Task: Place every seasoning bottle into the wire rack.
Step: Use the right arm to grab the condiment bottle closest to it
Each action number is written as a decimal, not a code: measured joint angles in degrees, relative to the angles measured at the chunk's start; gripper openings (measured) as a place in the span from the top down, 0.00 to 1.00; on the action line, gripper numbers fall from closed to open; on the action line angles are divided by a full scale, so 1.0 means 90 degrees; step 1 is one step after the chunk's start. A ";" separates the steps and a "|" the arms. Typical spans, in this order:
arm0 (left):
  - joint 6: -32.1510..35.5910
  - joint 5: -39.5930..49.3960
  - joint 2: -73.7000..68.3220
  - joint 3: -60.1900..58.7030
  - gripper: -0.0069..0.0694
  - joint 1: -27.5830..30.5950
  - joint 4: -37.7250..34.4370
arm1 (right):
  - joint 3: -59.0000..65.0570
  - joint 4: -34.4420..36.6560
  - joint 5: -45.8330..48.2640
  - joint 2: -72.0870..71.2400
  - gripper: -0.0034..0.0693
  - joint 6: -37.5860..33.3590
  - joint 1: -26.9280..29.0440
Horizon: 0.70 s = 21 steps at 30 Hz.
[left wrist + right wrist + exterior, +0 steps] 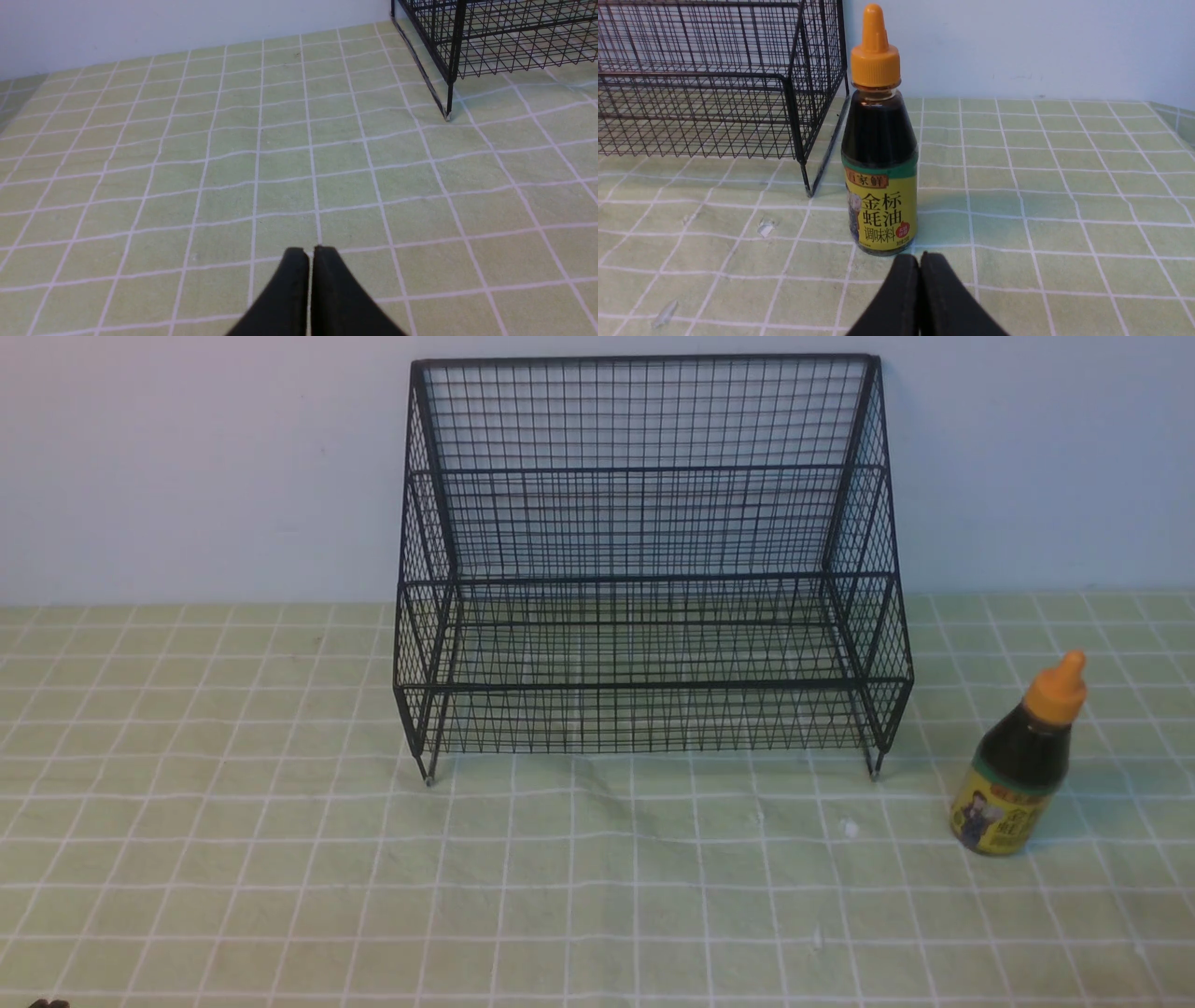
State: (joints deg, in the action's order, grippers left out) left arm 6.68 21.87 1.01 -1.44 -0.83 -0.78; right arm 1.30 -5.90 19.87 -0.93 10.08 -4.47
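Observation:
The seasoning bottle (1019, 765), dark with an orange nozzle cap and a yellow label under a green band, stands upright on the cloth to the right of the wire rack (644, 560). The black two-tier rack stands at the back middle with nothing in it. In the right wrist view the bottle (880, 154) stands just beyond my right gripper (919, 255), which is shut and empty, with the rack's corner (798, 116) beside it. My left gripper (310, 249) is shut and empty over bare cloth, with the rack's near foot (448, 114) well ahead. Neither arm shows in the front view.
A green cloth (280, 859) with a white grid covers the table. A pale wall (187, 467) stands right behind the rack. Small white specks lie on the cloth in front of the rack (848, 828).

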 joint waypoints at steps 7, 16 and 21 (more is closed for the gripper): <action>0.0000 0.0000 0.0000 0.0000 0.92 0.0000 0.0000 | 0.0041 0.2168 -0.2208 0.0000 0.97 0.0976 -0.0013; 0.0000 0.0000 0.0000 0.0000 0.92 0.0000 0.0000 | 0.0002 0.3474 -0.3764 0.0000 0.97 0.1211 -0.0013; 0.0000 0.0000 0.0000 0.0000 0.92 0.0000 0.0000 | -0.0923 0.3365 -0.2500 0.0143 0.97 0.1231 -0.0013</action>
State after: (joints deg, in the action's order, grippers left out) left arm 6.68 21.87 1.01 -1.44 -0.83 -0.78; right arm -7.01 24.39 -2.63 0.36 21.16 -4.58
